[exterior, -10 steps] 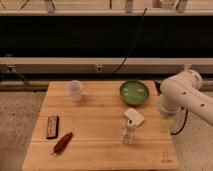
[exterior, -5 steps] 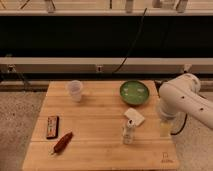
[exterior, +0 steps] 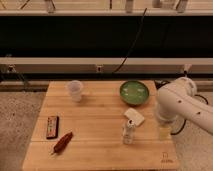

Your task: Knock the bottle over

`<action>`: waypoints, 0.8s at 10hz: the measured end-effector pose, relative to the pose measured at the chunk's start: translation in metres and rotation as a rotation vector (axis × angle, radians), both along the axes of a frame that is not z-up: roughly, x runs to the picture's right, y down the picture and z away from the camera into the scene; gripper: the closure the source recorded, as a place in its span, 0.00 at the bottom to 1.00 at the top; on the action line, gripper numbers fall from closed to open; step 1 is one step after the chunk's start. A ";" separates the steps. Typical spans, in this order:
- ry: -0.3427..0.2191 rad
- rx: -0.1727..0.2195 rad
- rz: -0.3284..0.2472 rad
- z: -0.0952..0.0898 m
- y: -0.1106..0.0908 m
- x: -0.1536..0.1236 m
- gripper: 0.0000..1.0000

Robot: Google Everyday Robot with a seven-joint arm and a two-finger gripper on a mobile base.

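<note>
1. The white arm [exterior: 182, 102] comes in from the right edge of the frame. A thick rounded segment slopes up and left from the lower right to a bulky elbow. From there a shorter segment drops straight down towards the worktop [exterior: 100, 117].
2. The gripper [exterior: 164, 131] hangs at the foot of that dropped segment, well above the right-hand edge of the worktop, in the lower right of the frame. It shows only as a pale yellowish end piece. Whether it is spread or closed is not to be made out.
3. The bottle [exterior: 129, 131] stands upright on the worktop, lower centre-right of the frame. It is to the left of the gripper and apart from it.
4. A flat white block [exterior: 135, 117] lies just above and right of the bottle's cap, between the bottle and the green bowl [exterior: 134, 92].
5. A translucent cup [exterior: 75, 90] stands upright near the worktop's upper left.
6. A dark flat rectangle [exterior: 52, 126] and a reddish elongated object [exterior: 62, 143] lie at lower left.
</note>
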State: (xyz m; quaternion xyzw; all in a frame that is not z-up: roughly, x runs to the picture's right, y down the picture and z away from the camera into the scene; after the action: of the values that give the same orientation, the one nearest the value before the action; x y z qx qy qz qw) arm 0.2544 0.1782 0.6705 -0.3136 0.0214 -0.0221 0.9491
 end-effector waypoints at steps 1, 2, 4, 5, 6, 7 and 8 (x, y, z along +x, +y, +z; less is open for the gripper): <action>-0.004 -0.003 -0.007 0.000 0.002 -0.001 0.20; -0.009 -0.007 -0.015 0.000 0.005 -0.003 0.20; -0.019 -0.015 -0.028 0.000 0.010 -0.012 0.20; -0.022 -0.017 -0.032 0.001 0.012 -0.015 0.20; -0.025 -0.018 -0.038 0.001 0.013 -0.016 0.20; -0.031 -0.020 -0.046 0.001 0.015 -0.018 0.23; -0.039 -0.022 -0.055 0.002 0.015 -0.025 0.30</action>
State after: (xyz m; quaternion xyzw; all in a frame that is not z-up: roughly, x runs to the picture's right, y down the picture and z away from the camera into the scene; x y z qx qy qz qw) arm 0.2298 0.1930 0.6725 -0.3229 0.0110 -0.0544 0.9448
